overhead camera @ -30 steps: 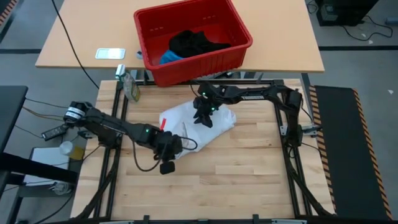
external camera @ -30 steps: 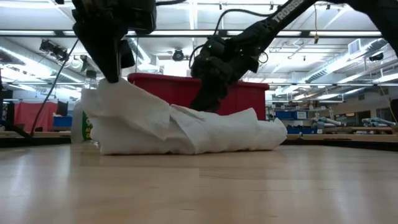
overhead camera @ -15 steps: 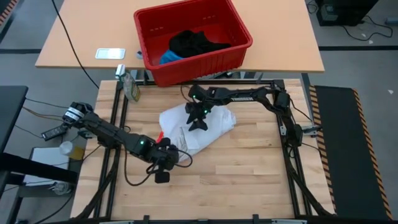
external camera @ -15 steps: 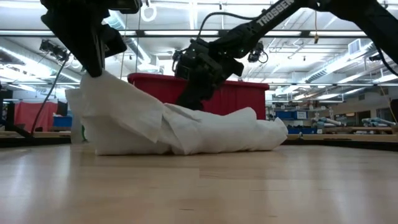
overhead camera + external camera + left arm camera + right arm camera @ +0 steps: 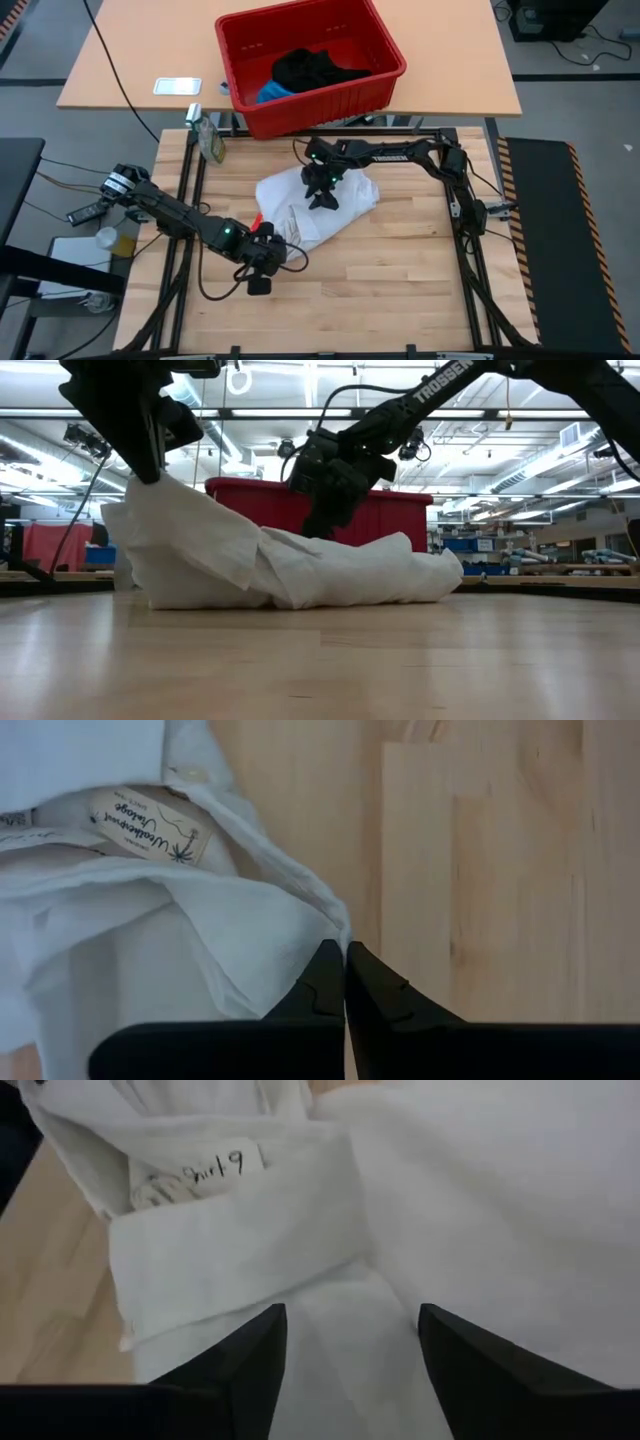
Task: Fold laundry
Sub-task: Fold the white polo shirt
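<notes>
From above, the white garment (image 5: 318, 205) lies bunched in the middle of the wooden bench (image 5: 400, 290). The left tool (image 5: 263, 252) sits at the garment's near left edge; the right tool (image 5: 322, 187) hangs over its far part. Beyond the bench, on another table, a red basket (image 5: 372, 84) holds the black garment (image 5: 312, 69) and, at its left, the blue garment (image 5: 271, 92).

From bench level, the white garment (image 5: 290, 565) is a low heap, its left edge lifted to a peak where the left tool (image 5: 148, 470) grips it. The right tool (image 5: 322, 518) points down at the heap's middle, in front of the red basket (image 5: 400, 518).

The left wrist camera shows its fingers (image 5: 325, 982) pressed together, pinching a hem of the white garment (image 5: 150, 910) near a sewn label (image 5: 150, 824).

The right wrist camera shows its fingers (image 5: 245, 1355) spread apart just above the white garment (image 5: 480, 1210), holding nothing.
</notes>
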